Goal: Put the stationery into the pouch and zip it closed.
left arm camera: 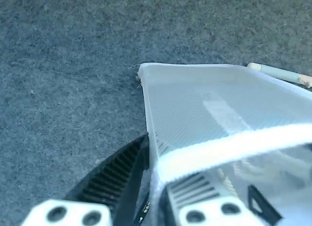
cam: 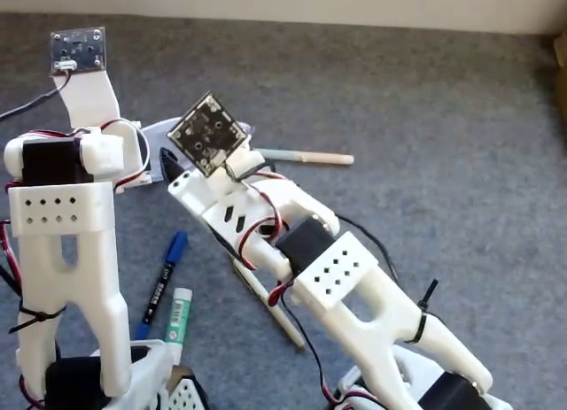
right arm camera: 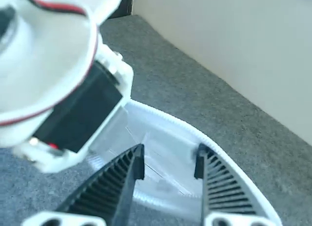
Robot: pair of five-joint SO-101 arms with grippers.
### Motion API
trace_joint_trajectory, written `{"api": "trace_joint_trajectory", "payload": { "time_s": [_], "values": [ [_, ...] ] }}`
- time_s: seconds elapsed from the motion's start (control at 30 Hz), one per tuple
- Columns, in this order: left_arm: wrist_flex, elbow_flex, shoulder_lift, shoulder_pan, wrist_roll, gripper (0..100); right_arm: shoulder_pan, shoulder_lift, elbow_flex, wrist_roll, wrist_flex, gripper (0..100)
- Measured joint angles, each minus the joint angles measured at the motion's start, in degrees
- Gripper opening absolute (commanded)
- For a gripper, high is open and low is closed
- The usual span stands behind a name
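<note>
Left arm (cam: 66,242) stands nearest the lens. Its white links run straight from the base up to the pouch (left arm camera: 209,104), with the wrist bent down over the pouch's near-left corner. Left gripper (left arm camera: 153,160): the ribbed black fingers are closed onto the pouch's mesh wall just under the white zip band. One finger is outside the wall, and the other is seen through the mesh. The pouch edge is raised off the grey carpet (cam: 443,100) at that point.

Blue marker (cam: 165,282) lies loose on the carpet, well short of the pouch on the arm-base side. Green-and-white stick (cam: 180,314) lies just beside the marker's lower end and farther from the pouch. Neither is held.

Right arm (cam: 354,286) slants in from its base and comes to the pouch from the side opposite the left arm, with the wrist pitched down. Right gripper (right arm camera: 169,155): the fingers are spread apart and grip nothing. They are poised over the pouch's open mouth, inside the curve of its white rim.

Tan strip (cam: 282,317) lies under the right arm, apart from the pouch. Pale pen (cam: 306,156) lies on the carpet just beyond the pouch's far edge, outside it.
</note>
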Motion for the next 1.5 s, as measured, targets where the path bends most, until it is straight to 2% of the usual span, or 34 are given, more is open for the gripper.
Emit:
{"api": "trace_joint_trajectory", "payload": {
  "time_s": [0.33, 0.43, 0.53, 0.7, 0.9, 1.13, 1.5],
  "values": [
    [0.0, 0.0, 0.0, 0.1, 0.0, 1, 1.2, 0.0, -0.3, -0.6, 0.0, 18.8],
    [0.0, 0.0, 0.0, 0.1, 0.0, 1, 1.4, -0.1, -1.8, -4.5, 0.6, 18.8],
    [0.0, 0.0, 0.0, 0.1, 0.2, 1, 1.9, -2.3, -4.8, -7.6, 5.7, 18.8],
    [0.0, 0.0, 0.0, -0.2, 0.0, 1, 5.0, -6.8, -12.8, -10.3, 14.9, 18.8],
    [0.0, 0.0, 0.0, -0.3, 0.0, 1, 13.5, -6.2, -18.5, -13.8, 16.0, 18.8],
    [0.0, 0.4, 0.0, -0.3, 0.0, 1, 21.3, 6.2, -28.1, -20.4, 17.1, 18.8],
    [0.0, 0.4, 0.0, -0.3, 0.0, 1, 24.9, 29.4, -51.1, -28.7, 30.5, 18.8]
  ]
}}
